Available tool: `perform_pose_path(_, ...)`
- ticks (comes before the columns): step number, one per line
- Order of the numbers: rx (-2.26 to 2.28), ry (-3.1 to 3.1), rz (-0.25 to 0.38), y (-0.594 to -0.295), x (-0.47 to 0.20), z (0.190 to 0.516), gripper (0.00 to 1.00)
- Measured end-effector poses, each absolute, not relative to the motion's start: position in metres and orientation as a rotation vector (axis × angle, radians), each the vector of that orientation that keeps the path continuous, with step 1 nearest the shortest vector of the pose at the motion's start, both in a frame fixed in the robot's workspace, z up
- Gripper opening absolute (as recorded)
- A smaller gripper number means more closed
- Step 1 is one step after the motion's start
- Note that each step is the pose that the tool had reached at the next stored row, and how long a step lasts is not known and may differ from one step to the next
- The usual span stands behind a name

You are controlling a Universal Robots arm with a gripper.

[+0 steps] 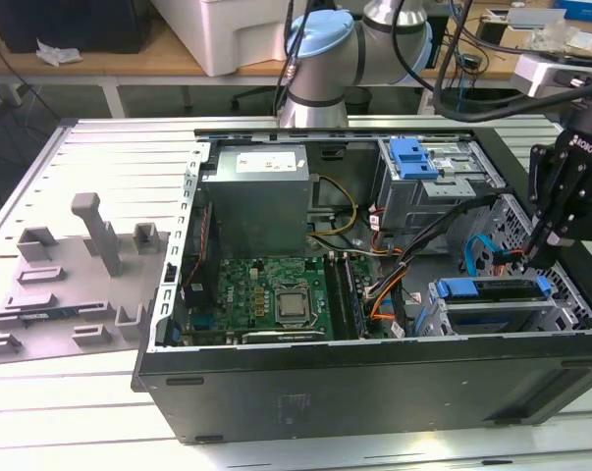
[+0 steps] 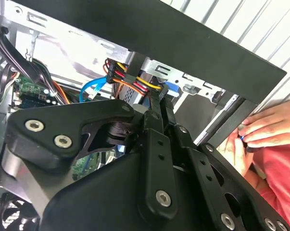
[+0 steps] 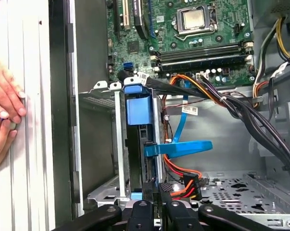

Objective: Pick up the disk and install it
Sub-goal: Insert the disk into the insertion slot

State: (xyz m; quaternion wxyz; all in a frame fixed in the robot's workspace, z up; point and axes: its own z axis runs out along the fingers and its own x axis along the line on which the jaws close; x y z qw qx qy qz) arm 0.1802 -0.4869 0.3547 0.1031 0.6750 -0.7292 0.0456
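Note:
The disk [image 1: 492, 288] sits edge-up in the drive cage at the front corner of the open computer case, on the exterior view's right; its blue carrier shows along the top. In the first wrist view the carrier's blue tab [image 3: 137, 109] caps the disk in the metal cage. My gripper [image 1: 539, 257] hangs just behind the cage, by the disk's rear end. Its fingers are nearly shut, right at a black plug [image 3: 167, 186] with red, orange and yellow wires. I cannot tell whether the tips pinch the plug.
A person's hands are over the table, clear of the case. A blue flat cable [image 3: 179, 148], black cable bundles, the motherboard [image 1: 276, 294], a grey metal box [image 1: 254, 201] and a blue bracket [image 1: 413, 157] crowd the case. Grey fixtures [image 1: 80, 265] stand outside the case, on the exterior view's left.

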Motion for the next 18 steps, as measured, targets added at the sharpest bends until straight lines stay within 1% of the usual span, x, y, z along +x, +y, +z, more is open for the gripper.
perform_pose_path(7, 2.023, -2.125, 0.14, -0.486, 0.174, 0.355, 0.16)
perform_pose_path(11, 2.071, -2.086, 0.153, -0.486, 0.173, 0.355, 0.16)
perform_pose_path(13, 2.087, -2.09, 0.18, -0.486, 0.171, 0.355, 0.16)
perform_pose_path(18, 2.097, -2.107, 0.218, -0.485, 0.159, 0.355, 0.16)
